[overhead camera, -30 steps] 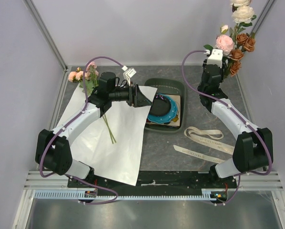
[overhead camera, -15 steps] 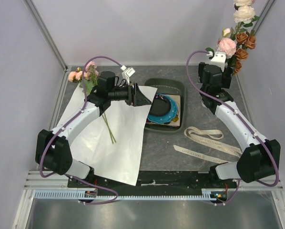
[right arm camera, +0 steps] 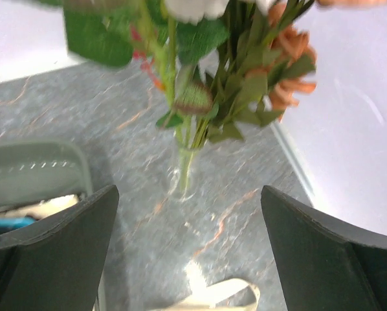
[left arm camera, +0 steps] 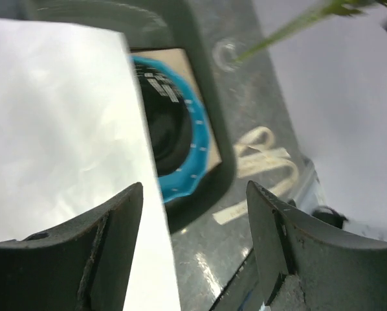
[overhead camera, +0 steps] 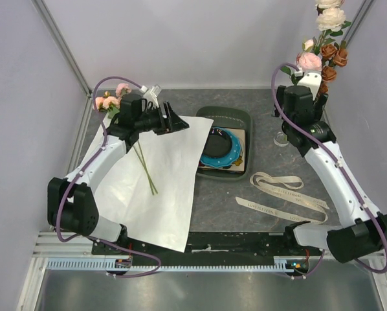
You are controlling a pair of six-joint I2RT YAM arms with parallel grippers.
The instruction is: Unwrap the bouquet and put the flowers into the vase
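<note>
- Grey marbled worktop (overhead camera: 258,214) carried everything.
- White paper wrap sheet (overhead camera: 161,201) lay flat at left, with a thin-stemmed pink rose sprig (overhead camera: 107,102) across it.
- Pink, peach and cream rose flowers (overhead camera: 321,45) stood in the small clear glass vase (right arm camera: 182,173), far right.
- Left pincer (left arm camera: 193,246) was spread and empty above the paper's edge.
- Right pincer (right arm camera: 190,253) was spread wide, facing the vase.

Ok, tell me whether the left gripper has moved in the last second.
Yes. The left gripper has drawn leftward and slightly toward the far side, away from the left rim of the dark green tray.
</note>
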